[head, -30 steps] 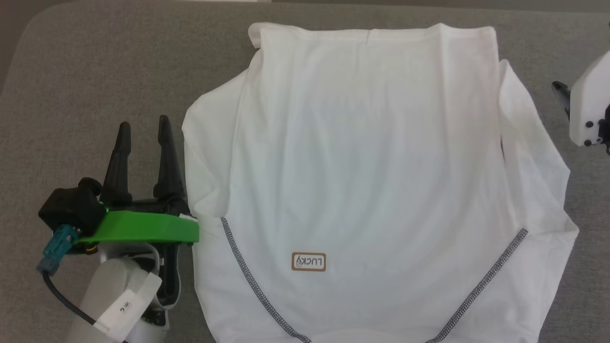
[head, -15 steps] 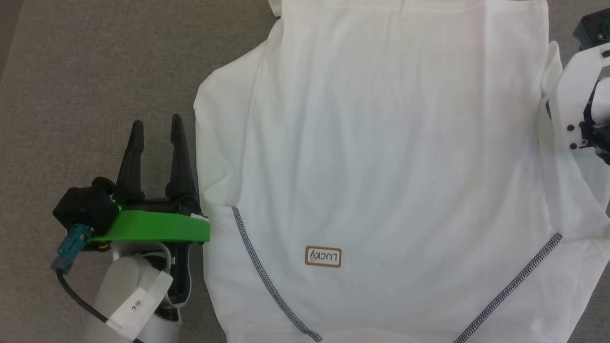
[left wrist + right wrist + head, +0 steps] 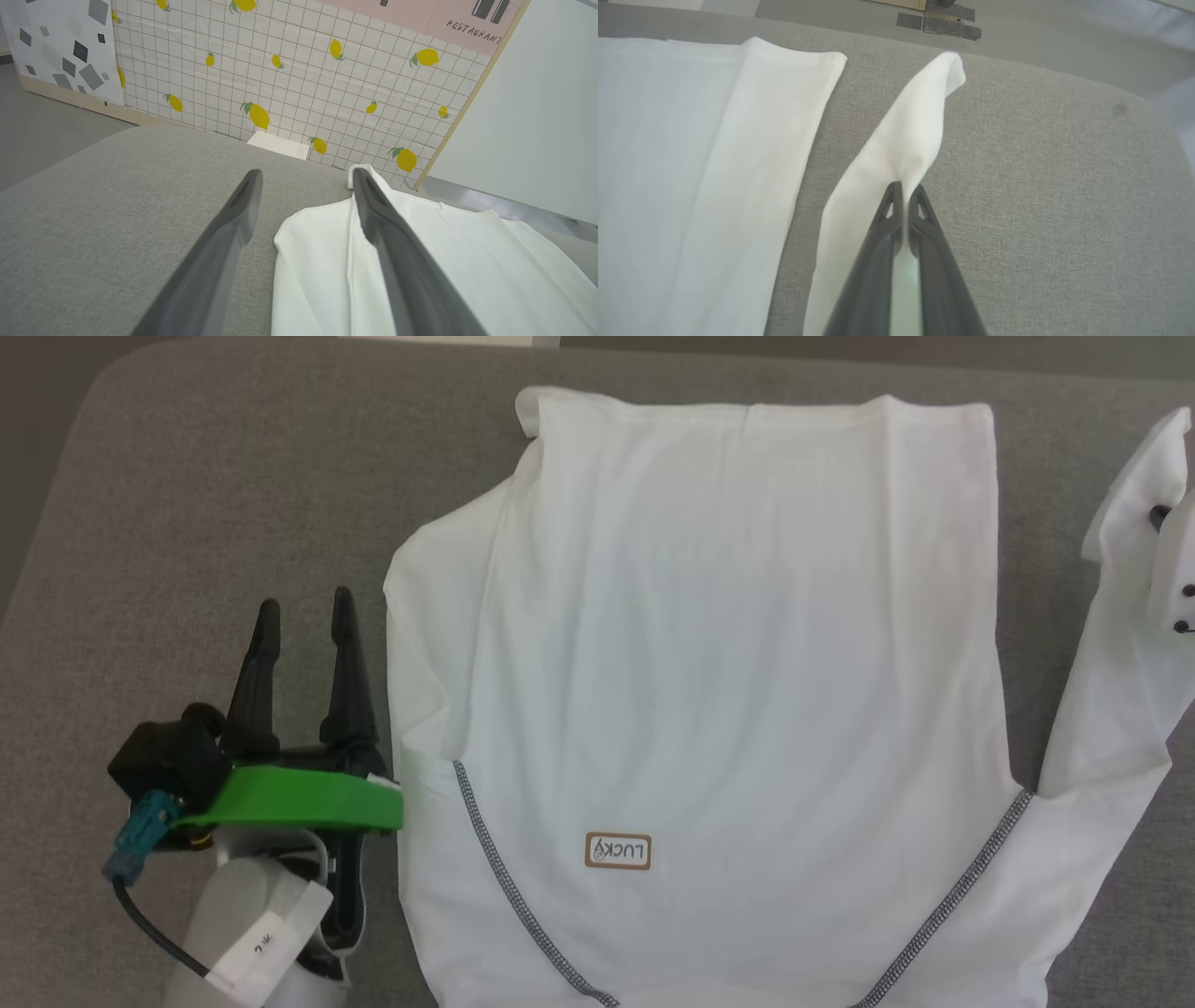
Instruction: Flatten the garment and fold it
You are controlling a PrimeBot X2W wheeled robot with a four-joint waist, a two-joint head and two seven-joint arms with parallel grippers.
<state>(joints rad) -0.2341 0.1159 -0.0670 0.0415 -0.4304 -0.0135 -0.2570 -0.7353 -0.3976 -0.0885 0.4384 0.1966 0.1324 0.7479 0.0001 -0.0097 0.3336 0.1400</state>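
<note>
The right gripper (image 3: 905, 190), pinched on the garment's (image 3: 728, 644) sleeve (image 3: 917, 121), holds it out toward two o'clock, probably to flatten it, while the left gripper (image 3: 303, 611) sits spread at nine.

Garment (image 3: 728, 644) cut off along head view's bottom edge

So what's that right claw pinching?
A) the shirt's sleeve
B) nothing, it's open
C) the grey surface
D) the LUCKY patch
A: the right gripper is shut on the sleeve of the shirt, with white cloth pinched between its closed fingers, off to the side of the shirt's body.
</note>
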